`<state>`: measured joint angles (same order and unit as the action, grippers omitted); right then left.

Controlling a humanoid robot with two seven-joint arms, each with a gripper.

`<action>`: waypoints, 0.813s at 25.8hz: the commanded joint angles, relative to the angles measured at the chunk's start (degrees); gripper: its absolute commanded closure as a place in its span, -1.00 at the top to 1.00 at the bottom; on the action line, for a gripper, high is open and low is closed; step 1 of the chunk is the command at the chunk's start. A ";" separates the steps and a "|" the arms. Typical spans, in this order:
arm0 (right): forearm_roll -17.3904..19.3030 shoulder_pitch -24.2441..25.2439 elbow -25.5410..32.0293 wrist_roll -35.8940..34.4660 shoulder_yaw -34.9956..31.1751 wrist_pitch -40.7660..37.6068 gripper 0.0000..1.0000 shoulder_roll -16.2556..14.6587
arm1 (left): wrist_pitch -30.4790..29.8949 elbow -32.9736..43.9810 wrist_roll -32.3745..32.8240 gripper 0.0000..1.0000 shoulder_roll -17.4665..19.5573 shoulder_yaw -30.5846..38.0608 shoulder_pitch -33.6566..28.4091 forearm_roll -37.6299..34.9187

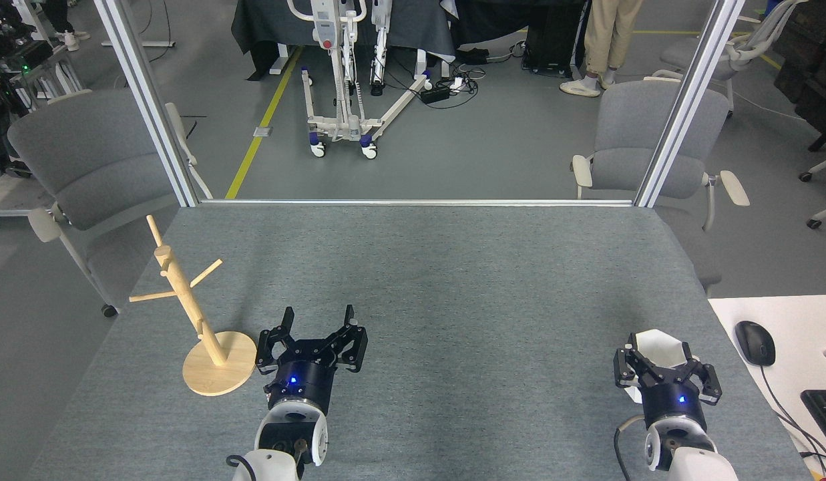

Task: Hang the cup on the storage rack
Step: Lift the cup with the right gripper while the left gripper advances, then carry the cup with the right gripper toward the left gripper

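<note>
The white faceted cup (658, 345) sits low at the table's front right, between the fingers of my right gripper (657, 350), which is shut on the cup; the gripper's black body hides the cup's lower part. The storage rack (184, 300), a light wooden post with angled pegs on a round disc base, stands at the front left of the table. My left gripper (319, 314) rests just right of the rack's base, open, with nothing between its fingers.
The grey felt table (439, 280) has metal frame posts at its far corners. Grey chairs stand beyond the left and right edges. A white desk with a mouse (754, 342) and a keyboard lies at the right. A person's legs show far back.
</note>
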<state>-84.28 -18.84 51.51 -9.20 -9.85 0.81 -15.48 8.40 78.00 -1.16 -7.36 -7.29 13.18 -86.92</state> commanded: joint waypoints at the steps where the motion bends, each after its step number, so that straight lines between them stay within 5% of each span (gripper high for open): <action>1: 0.08 -0.06 0.61 0.06 -0.26 -2.74 -0.39 -0.07 | -0.05 0.14 0.02 0.99 -0.02 0.00 0.00 0.00; 10: 0.52 -0.32 7.02 1.21 -1.14 -3.62 -0.53 -1.74 | -0.49 0.58 -0.33 0.99 0.15 -0.09 -0.35 0.00; 21: 0.43 -2.26 26.80 15.97 -1.66 3.41 -0.61 0.72 | -0.14 0.23 -0.33 0.99 0.24 -12.30 -2.20 -1.76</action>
<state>-83.70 -20.72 73.07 1.25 -11.72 2.51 -15.84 8.18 78.46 -1.53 -7.07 -16.15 11.60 -87.97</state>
